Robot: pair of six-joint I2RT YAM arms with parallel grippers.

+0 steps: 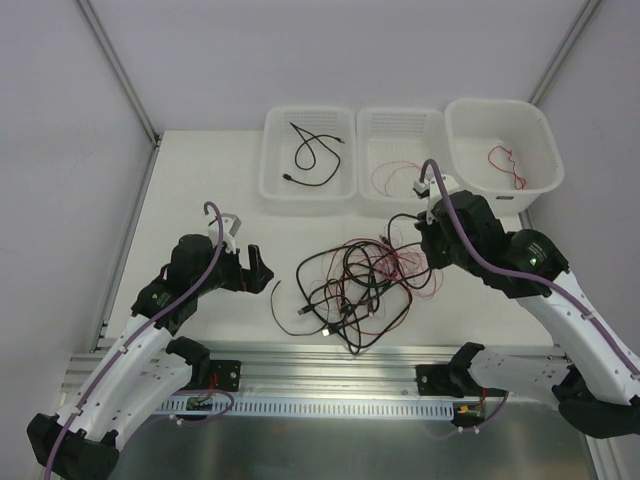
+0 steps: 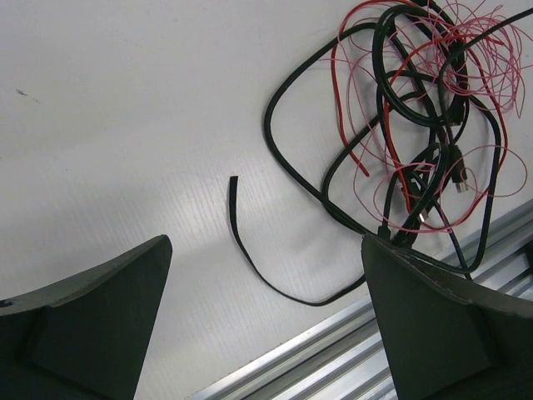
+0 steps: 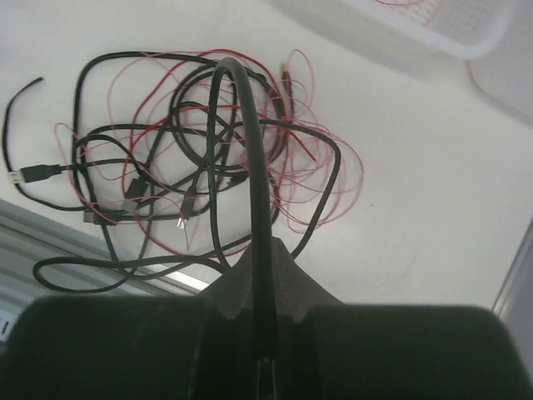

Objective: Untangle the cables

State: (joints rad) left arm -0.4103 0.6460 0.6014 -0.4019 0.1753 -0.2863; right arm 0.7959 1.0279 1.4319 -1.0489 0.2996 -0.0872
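The cables [image 1: 355, 290] lie in a knot of black cords and thin red wires in the middle of the table. My right gripper [image 1: 427, 243] is at the knot's upper right. In the right wrist view the right gripper [image 3: 265, 250] is shut on a thick black cable [image 3: 248, 125], which arches up from the fingers into the tangle [image 3: 183, 175]. My left gripper [image 1: 256, 270] stands open to the left of the knot, holding nothing. In the left wrist view a loose black cable end [image 2: 240, 242] lies on the table between the wide-apart fingers [image 2: 92, 317].
Three white containers stand at the back. The left basket [image 1: 310, 110] holds a black cable [image 1: 315, 150], the middle basket [image 1: 400, 112] a thin red wire [image 1: 390, 178], and the right tub [image 1: 497, 103] a red wire [image 1: 508, 163]. An aluminium rail [image 1: 330, 355] runs along the near edge.
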